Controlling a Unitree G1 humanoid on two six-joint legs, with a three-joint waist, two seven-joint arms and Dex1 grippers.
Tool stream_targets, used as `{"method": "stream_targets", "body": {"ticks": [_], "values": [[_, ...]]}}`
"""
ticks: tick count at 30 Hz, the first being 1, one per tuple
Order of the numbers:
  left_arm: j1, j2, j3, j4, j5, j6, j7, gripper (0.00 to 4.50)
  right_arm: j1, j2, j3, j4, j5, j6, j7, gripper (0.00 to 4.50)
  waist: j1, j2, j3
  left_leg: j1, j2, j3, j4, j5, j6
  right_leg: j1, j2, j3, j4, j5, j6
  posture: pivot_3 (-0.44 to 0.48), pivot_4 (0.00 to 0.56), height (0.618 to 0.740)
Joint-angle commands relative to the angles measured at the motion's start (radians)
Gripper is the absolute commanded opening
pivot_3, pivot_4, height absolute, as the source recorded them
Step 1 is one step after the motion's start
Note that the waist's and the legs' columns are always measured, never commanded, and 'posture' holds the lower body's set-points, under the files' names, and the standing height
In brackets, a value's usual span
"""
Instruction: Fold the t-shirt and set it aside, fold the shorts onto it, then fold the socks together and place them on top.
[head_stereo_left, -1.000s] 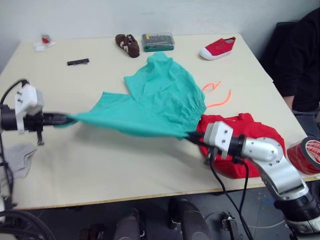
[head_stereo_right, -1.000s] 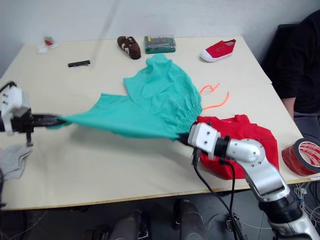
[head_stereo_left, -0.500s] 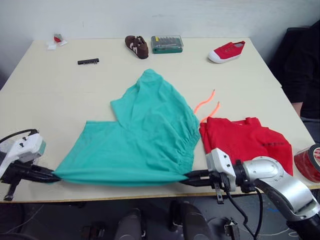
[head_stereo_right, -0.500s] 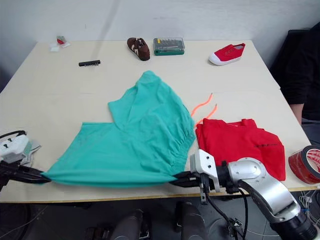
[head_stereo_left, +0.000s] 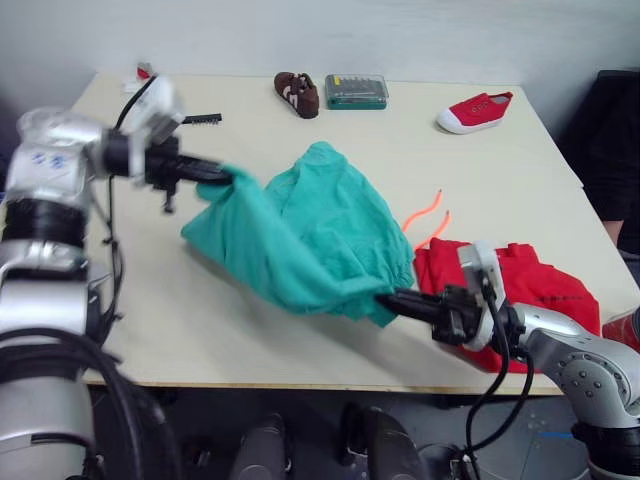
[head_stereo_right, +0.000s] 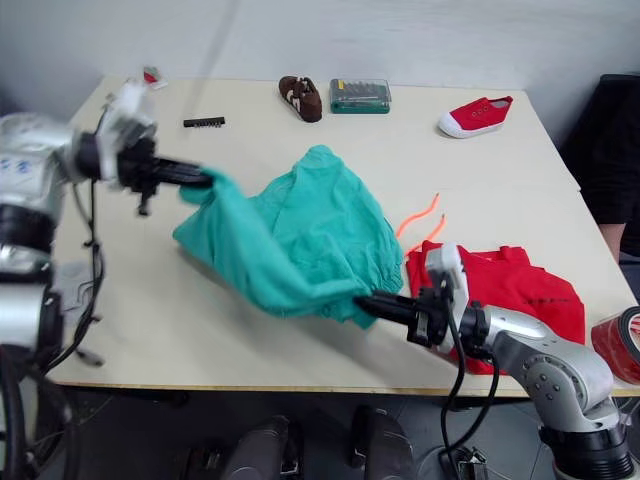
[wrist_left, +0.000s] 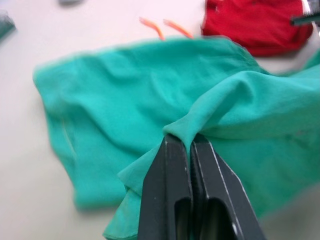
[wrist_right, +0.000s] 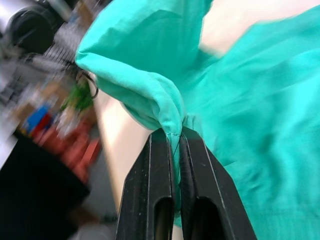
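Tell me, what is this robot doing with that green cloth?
It is folding clothes on a table. Both grippers are shut on the teal shorts: the left gripper holds one corner up over the table, and the right gripper holds another near the front edge, so the cloth hangs bunched between them. The red t-shirt lies folded beside the shorts on the robot's right, with the orange drawstring loose on the table. The shorts are not yet on the t-shirt.
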Motion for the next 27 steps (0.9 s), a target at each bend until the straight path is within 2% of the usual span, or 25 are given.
{"method": "stream_targets", "body": {"ticks": [1,4,5,9,12,15,18,19,20,23,26,27], "values": [[-0.087,-0.091,0.005,0.166,0.089,-0.159,0.142,0.02,0.019,0.028,-0.084,-0.012,0.060,0.019,-0.136,0.00,-0.016,0.000,0.000,0.000,0.000,0.000,-0.001,-0.001,0.001,0.000,-0.001,0.000,-0.001,0.000,0.001,0.000,0.150,0.740],[-0.139,-0.189,0.012,0.245,0.154,-0.228,0.328,0.02,0.043,0.056,-0.137,-0.010,0.091,0.027,-0.249,0.00,-0.028,0.000,0.000,-0.001,-0.002,0.002,-0.001,-0.002,0.003,-0.001,-0.002,0.001,-0.003,0.000,0.004,0.000,0.150,0.740],[-0.149,-0.227,0.010,0.264,0.180,-0.243,0.430,0.02,0.055,0.062,-0.144,-0.018,0.076,0.026,-0.284,0.00,-0.029,0.000,0.000,-0.001,-0.002,0.001,-0.001,-0.002,0.004,-0.001,-0.002,0.001,-0.004,0.001,0.004,0.000,0.150,0.740],[-0.155,-0.311,-0.003,0.302,0.276,-0.272,0.691,0.02,0.081,0.073,-0.123,-0.050,0.006,0.013,-0.373,0.00,-0.031,-0.001,0.001,-0.002,-0.001,0.000,-0.001,-0.002,0.004,-0.002,-0.004,0.006,-0.003,0.001,0.005,0.000,0.150,0.740],[-0.147,-0.343,-0.006,0.314,0.335,-0.266,0.806,0.02,0.073,0.089,-0.105,-0.047,-0.051,0.007,-0.442,0.00,-0.037,-0.001,0.001,-0.002,-0.001,0.000,-0.001,-0.002,0.004,-0.002,-0.008,0.007,-0.003,0.001,0.006,0.000,0.150,0.740],[-0.133,-0.361,-0.011,0.321,0.384,-0.249,0.867,0.60,0.061,0.086,-0.084,-0.048,-0.119,0.001,-0.468,0.00,-0.040,-0.001,0.001,-0.001,-0.002,0.001,-0.001,-0.002,0.004,-0.002,-0.009,0.008,-0.003,0.001,0.006,0.000,0.150,0.740],[-0.115,-0.369,0.020,0.326,0.382,-0.213,0.852,1.47,0.039,0.093,-0.081,-0.052,-0.144,-0.003,-0.472,0.00,-0.039,0.000,0.001,-0.001,-0.002,0.001,-0.003,-0.002,0.004,-0.003,-0.009,0.007,-0.002,0.001,0.006,0.000,0.150,0.740],[-0.109,-0.365,0.037,0.326,0.374,-0.199,0.842,1.82,0.029,0.082,-0.073,-0.062,-0.162,-0.009,-0.461,0.57,-0.038,0.000,0.001,-0.001,-0.002,0.001,-0.003,-0.002,0.004,-0.003,-0.008,0.008,-0.002,0.001,0.006,0.000,0.150,0.740],[-0.105,-0.352,0.059,0.323,0.359,-0.202,0.827,2.15,0.019,0.067,-0.068,-0.083,-0.187,-0.025,-0.450,0.83,-0.038,0.000,0.001,-0.001,-0.002,0.001,-0.003,-0.002,0.004,-0.003,-0.008,0.007,-0.002,0.001,0.006,0.000,0.150,0.740],[-0.091,-0.298,0.151,0.305,0.277,-0.224,0.663,3.06,-0.002,-0.006,-0.038,-0.176,-0.299,-0.083,-0.413,1.83,-0.042,0.000,0.001,-0.001,-0.002,0.003,-0.002,-0.002,0.004,-0.004,-0.008,0.008,-0.002,0.001,0.006,0.000,0.150,0.740],[-0.043,-0.224,0.166,0.273,0.264,-0.318,0.470,3.99,0.022,-0.116,0.052,-0.280,-0.432,-0.124,-0.345,2.86,-0.041,0.000,0.001,-0.004,-0.002,0.004,-0.002,-0.002,0.003,-0.008,-0.007,0.009,-0.001,0.001,0.006,0.000,0.150,0.740],[-0.017,-0.196,0.163,0.261,0.265,-0.353,0.413,4.30,0.028,-0.136,0.073,-0.306,-0.455,-0.133,-0.330,2.88,-0.041,0.000,0.001,-0.005,-0.001,0.004,-0.002,-0.001,0.002,-0.009,-0.004,0.009,-0.001,0.001,0.006,0.000,0.150,0.740]]}}
